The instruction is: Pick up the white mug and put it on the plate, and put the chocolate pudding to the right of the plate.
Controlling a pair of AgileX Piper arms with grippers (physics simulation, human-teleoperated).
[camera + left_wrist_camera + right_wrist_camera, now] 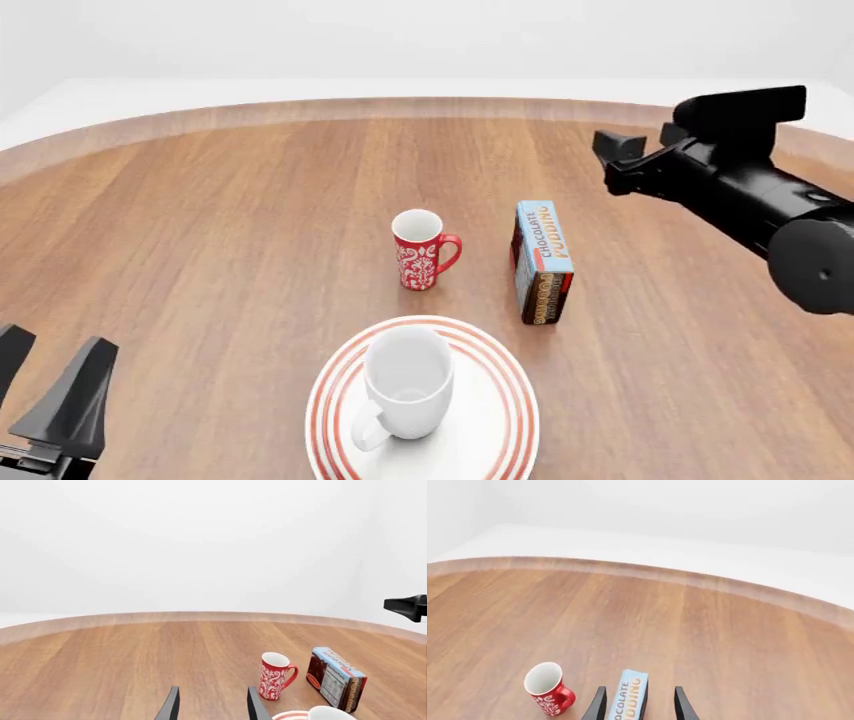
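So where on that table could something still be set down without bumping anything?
Bare wood lies right of the plate, below the chocolate pudding; also across the whole left side and along the far edge behind the red mug. The middle is crowded: red mug and pudding stand close together, and the white mug fills the plate.

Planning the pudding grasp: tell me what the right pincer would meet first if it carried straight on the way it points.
Probably the chocolate pudding: in the right wrist view the box sits between the open fingers of the right pincer, the red mug off to one side. Depth is unclear; the pincer looks well above the table.
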